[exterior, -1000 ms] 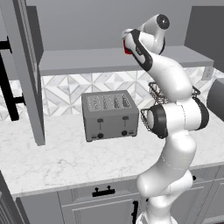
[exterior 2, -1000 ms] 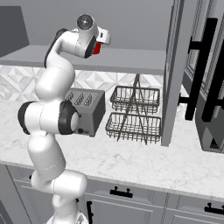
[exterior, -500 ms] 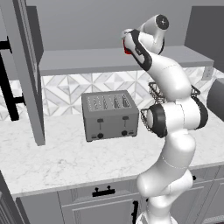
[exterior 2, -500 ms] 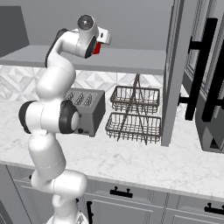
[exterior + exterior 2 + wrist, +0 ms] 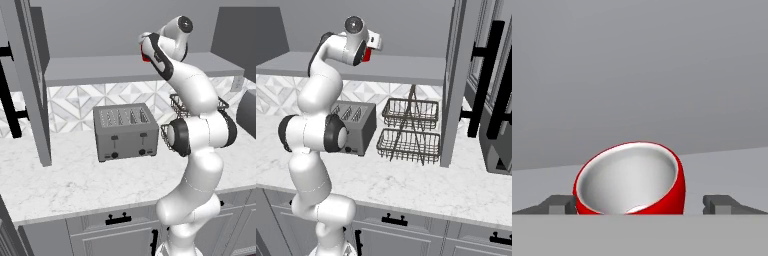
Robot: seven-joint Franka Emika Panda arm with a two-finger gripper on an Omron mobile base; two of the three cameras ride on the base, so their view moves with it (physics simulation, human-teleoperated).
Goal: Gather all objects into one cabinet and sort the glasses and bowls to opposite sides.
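The pincer (image 5: pixel 641 204) stands spread to its full width, its two dark tips showing either side of a red cup (image 5: pixel 630 179) in the hand view, with a clear gap only between the right tip and the cup's wall; nothing is pinched. The cup lies directly ahead of the pincer, off-centre, against the left tip, and appears tipped, its open mouth and pale interior turned toward the camera, so its long axis runs roughly along the pincer's line of approach rather than across it. It rests on or just above the flat grey shelf (image 5: pixel 732 165) of the upper cabinet; contact with the shelf cannot be confirmed. In the left base view the red cup (image 5: pixel 145 56) shows at the hand, above the shelf (image 5: pixel 100 70) and well above the toaster (image 5: pixel 125 131) on the desk (image 5: pixel 75 180). In the right base view the cup (image 5: pixel 367 54) sits at the hand, left of the open cabinet door (image 5: pixel 453 80). Judgement: the cup is within the jaws' span; whether closing or withdrawal follows depends on whether it is settled.
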